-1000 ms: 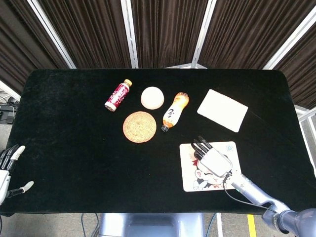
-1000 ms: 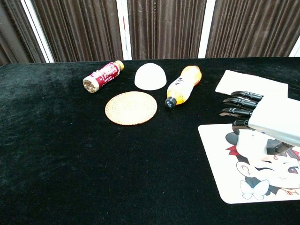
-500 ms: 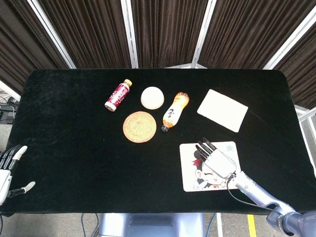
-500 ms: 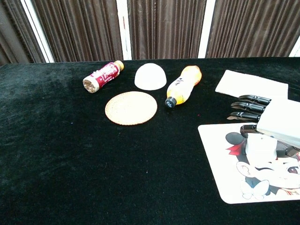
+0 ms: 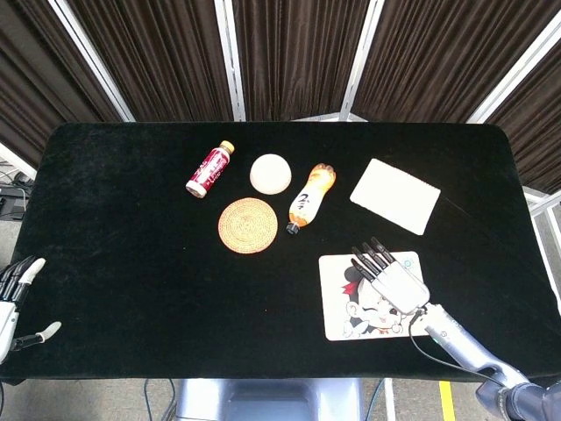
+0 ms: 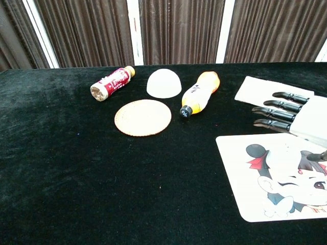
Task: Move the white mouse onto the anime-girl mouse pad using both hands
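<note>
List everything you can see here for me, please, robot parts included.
Table: one, covered in black cloth, fills the middle of the view.
Curtains: dark brown, behind the table.
Red bottle: one, lying on its side, far left of the group.
White dome-shaped object: one, between the two bottles.
Orange bottle: one, lying on its side, right of the dome.
Woven coaster: one, tan, round, in front of the dome.
White rectangular pad: one, far right.
Anime-girl mouse pad: one, white with a cartoon face, near right.
Left hand: one, empty, off the table's near left edge.
Right hand: one, empty, fingers spread, over the mouse pad's right part.
</note>
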You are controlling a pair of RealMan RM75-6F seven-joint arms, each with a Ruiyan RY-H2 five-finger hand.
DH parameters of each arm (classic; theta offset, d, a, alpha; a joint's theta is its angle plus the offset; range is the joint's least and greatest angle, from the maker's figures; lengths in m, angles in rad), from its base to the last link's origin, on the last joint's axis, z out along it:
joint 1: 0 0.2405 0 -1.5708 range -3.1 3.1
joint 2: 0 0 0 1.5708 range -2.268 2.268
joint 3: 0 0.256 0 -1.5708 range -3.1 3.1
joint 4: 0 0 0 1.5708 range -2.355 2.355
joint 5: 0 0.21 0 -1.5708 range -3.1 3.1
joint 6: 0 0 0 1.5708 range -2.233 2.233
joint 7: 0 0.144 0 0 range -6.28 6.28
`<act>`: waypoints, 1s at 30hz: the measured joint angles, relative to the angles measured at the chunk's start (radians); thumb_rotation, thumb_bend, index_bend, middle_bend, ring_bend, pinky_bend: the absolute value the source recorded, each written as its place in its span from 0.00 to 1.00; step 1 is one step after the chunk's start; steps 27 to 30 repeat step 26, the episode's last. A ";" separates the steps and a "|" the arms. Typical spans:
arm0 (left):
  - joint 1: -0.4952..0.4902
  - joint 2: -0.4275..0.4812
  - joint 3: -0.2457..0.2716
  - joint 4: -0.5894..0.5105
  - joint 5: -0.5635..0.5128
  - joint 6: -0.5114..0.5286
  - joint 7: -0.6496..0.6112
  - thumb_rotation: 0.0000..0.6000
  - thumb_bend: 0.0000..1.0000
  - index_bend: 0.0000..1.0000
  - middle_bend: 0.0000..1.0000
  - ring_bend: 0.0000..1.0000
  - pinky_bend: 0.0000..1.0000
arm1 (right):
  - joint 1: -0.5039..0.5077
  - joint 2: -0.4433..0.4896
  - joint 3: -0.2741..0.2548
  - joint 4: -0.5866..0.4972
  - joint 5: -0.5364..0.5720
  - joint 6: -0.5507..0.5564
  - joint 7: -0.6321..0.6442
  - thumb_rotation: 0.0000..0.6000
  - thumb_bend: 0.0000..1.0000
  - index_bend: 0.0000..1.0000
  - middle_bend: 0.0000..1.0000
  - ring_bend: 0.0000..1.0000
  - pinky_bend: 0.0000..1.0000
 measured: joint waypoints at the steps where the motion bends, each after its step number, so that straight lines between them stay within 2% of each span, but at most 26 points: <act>1: 0.001 -0.001 0.000 0.000 0.000 0.001 0.000 1.00 0.12 0.00 0.00 0.00 0.00 | -0.006 0.004 0.004 -0.005 0.005 0.005 -0.008 1.00 0.00 0.08 0.00 0.00 0.00; 8: 0.007 -0.013 -0.008 0.010 -0.005 0.019 0.017 1.00 0.12 0.00 0.00 0.00 0.00 | -0.088 0.021 0.058 -0.042 0.077 0.119 -0.003 1.00 0.00 0.08 0.00 0.00 0.00; 11: 0.010 -0.022 -0.012 0.017 -0.005 0.031 0.027 1.00 0.12 0.00 0.00 0.00 0.00 | -0.130 0.022 0.083 -0.055 0.112 0.183 0.055 1.00 0.00 0.08 0.00 0.00 0.00; 16: 0.014 -0.045 -0.020 0.035 -0.003 0.049 0.052 1.00 0.12 0.00 0.00 0.00 0.00 | -0.204 0.028 0.109 -0.090 0.171 0.243 0.229 1.00 0.00 0.08 0.00 0.00 0.00; 22: 0.017 -0.071 -0.028 0.051 -0.004 0.066 0.083 1.00 0.12 0.00 0.00 0.00 0.00 | -0.314 0.064 0.103 -0.163 0.231 0.278 0.467 1.00 0.00 0.06 0.00 0.00 0.00; 26: 0.020 -0.088 -0.030 0.061 -0.001 0.076 0.112 1.00 0.12 0.00 0.00 0.00 0.00 | -0.387 0.099 0.088 -0.214 0.250 0.313 0.501 1.00 0.00 0.04 0.00 0.00 0.00; 30: 0.020 -0.088 -0.030 0.061 -0.001 0.076 0.112 1.00 0.12 0.00 0.00 0.00 0.00 | -0.387 0.099 0.088 -0.214 0.250 0.313 0.501 1.00 0.00 0.04 0.00 0.00 0.00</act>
